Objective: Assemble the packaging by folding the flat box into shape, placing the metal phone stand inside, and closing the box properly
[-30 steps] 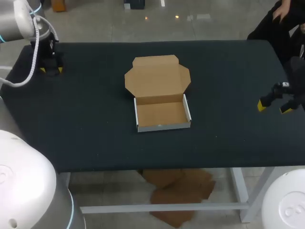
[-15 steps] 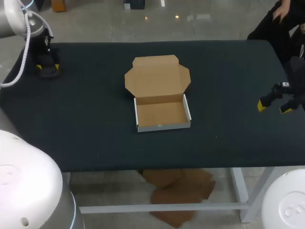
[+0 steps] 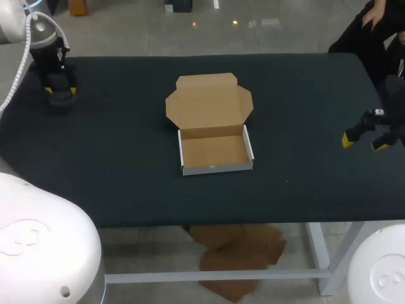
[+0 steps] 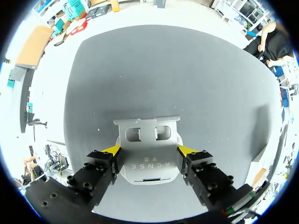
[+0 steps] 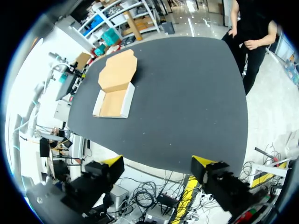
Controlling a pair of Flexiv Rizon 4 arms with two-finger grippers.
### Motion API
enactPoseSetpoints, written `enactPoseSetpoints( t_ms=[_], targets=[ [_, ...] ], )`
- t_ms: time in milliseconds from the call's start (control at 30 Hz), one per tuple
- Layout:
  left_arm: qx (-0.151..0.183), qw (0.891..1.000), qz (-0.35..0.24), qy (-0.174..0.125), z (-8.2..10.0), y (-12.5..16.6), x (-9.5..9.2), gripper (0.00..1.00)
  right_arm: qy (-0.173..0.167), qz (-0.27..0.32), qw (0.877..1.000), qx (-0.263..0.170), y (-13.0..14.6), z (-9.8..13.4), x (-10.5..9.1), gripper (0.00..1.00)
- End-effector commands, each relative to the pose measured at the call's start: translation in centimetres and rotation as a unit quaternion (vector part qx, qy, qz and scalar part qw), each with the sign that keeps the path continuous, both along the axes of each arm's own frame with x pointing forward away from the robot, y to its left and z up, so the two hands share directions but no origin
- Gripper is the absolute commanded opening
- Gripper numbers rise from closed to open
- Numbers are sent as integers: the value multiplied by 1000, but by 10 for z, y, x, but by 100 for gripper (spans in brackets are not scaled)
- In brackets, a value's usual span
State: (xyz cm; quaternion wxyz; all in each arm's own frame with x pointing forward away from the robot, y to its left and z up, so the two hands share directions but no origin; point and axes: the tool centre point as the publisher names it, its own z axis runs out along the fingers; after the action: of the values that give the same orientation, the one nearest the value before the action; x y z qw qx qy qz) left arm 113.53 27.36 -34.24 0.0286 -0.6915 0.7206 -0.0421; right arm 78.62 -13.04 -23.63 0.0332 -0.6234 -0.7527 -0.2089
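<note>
The cardboard box (image 3: 214,152) stands folded into a shallow tray at the table's middle, its lid (image 3: 209,104) lying open flat behind it. It also shows far ahead of my right gripper as the box (image 5: 113,101). The silver metal phone stand (image 4: 148,154) sits between the yellow tips of my left gripper (image 4: 149,151), which touch it on both sides. My left gripper (image 3: 59,92) is low over the table's far left corner, where the stand itself is hidden. At the table's right edge hangs my right gripper (image 3: 361,140), open and empty; its own view shows the gripper (image 5: 156,164) wide apart.
The dark table (image 3: 126,164) has bare cloth all around the box. Brown cardboard sheets (image 3: 237,253) lie on the floor under the front edge.
My left arm has shifted slightly to the left and its wrist has turned, gripper staying over the far left corner. The box and my right arm have not moved.
</note>
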Motion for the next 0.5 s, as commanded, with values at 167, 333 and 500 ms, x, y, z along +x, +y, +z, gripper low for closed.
enactPoseSetpoints(
  t_ms=[167,333,500],
  targets=[
    [3,998,-21,-63,30,-16,-62,0,-128,139,982,-23,0,2,13,100],
    [-8,997,-40,-58,43,-27,-82,0,-185,219,958,-23,0,-1,16,100],
    [-12,996,-61,-63,57,-43,-102,0,-209,279,937,-13,0,-8,19,100]
  ],
)
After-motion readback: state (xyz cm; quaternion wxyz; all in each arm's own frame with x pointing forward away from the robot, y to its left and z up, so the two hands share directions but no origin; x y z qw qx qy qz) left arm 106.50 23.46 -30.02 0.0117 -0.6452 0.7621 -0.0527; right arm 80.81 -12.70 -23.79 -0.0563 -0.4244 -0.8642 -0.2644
